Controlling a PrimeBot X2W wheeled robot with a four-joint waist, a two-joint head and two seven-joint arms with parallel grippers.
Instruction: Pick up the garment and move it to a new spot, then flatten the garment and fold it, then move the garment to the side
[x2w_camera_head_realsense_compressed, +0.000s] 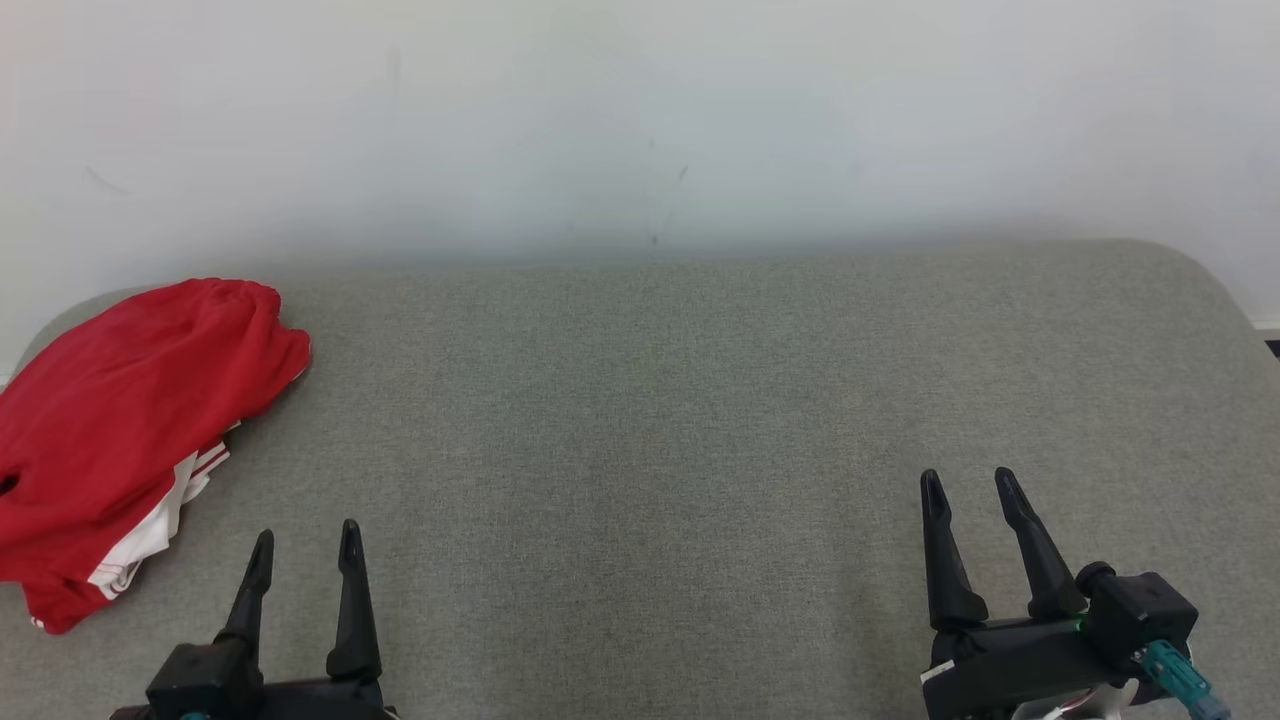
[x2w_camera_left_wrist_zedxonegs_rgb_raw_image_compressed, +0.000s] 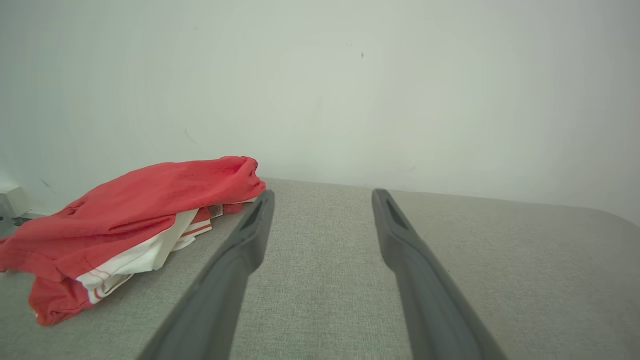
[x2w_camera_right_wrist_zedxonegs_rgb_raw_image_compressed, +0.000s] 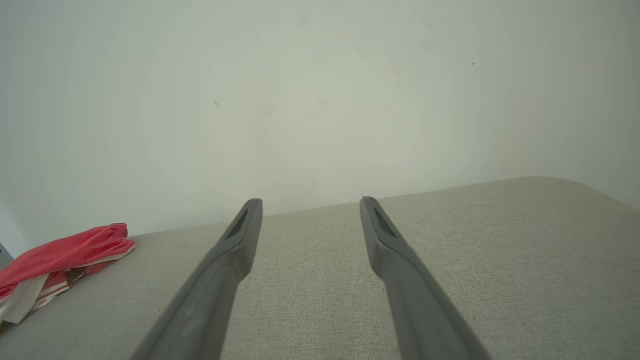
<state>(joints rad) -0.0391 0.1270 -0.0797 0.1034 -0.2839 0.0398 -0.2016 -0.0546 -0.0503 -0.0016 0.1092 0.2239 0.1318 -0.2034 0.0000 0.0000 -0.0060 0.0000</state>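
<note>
Garment (x2w_camera_head_realsense_compressed: 120, 420) crumpled at left edge of cushion (x2w_camera_head_realsense_compressed: 640, 400), grey surface stretching right, left gripper (x2w_camera_head_realsense_compressed: 307, 530) and right gripper (x2w_camera_head_realsense_compressed: 967, 474) spread apart

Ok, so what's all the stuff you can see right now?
garment: one, red with white parts, lying bunched up at the left end of the cushion
cushion: one, grey cloth, wide and flat, under the garment
wall: one, white, right behind the cushion
box: one, small and white, down by the wall past the garment; too little of it shows to tell what it is
left gripper: one, two dark fingers, open, lower left, beside the garment and holding nothing
right gripper: one, two dark fingers, open, lower right over bare cushion, holding nothing
</note>
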